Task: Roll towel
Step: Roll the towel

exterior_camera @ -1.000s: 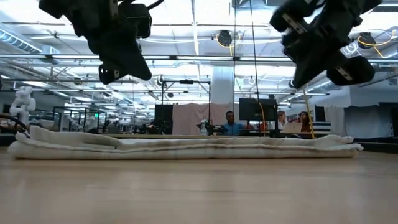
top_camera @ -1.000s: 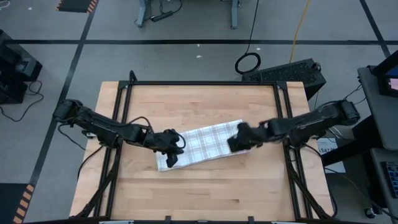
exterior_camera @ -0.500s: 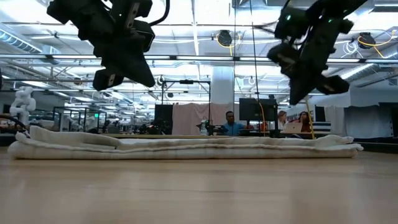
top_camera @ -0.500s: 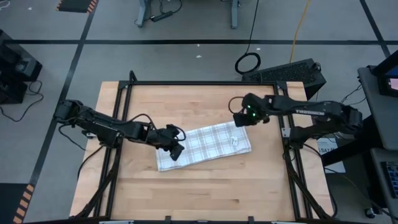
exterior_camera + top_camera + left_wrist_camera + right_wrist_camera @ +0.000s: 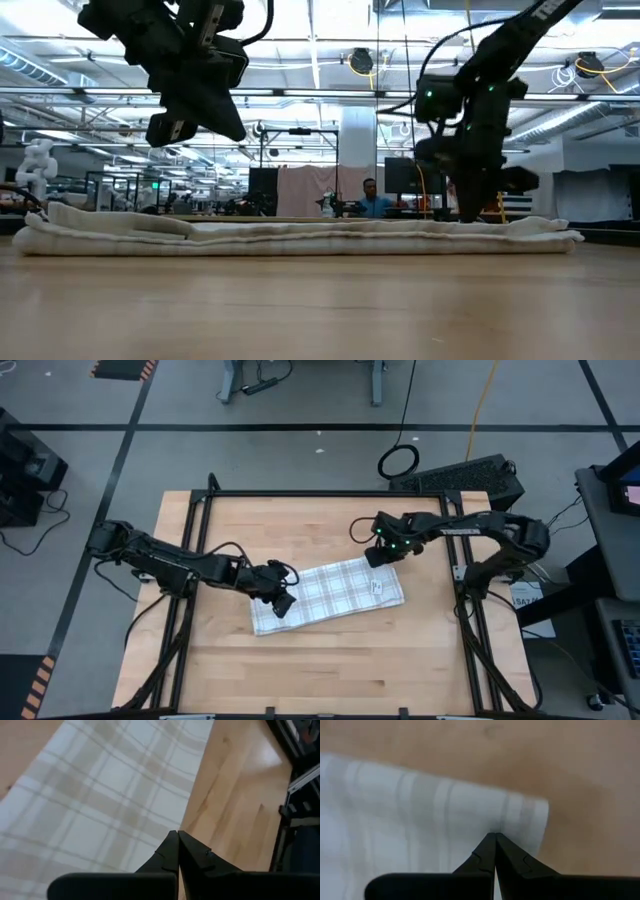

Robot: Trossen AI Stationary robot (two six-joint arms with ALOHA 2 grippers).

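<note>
Light wooden table (image 5: 320,660) lying under black metal frame (image 5: 325,493). Grey floor (image 5: 300,450) surrounding table, black tape lines crossing it. Coiled black cable (image 5: 399,461) lying on floor beyond table's far edge, next to dark box (image 5: 470,478). Yellow cable (image 5: 486,395) running across floor farther off. In low view, people (image 5: 372,198) sitting at monitors (image 5: 410,176) well behind table; white pillar (image 5: 357,140) standing behind man in blue; ceiling lights (image 5: 330,20) glowing overhead.
</note>
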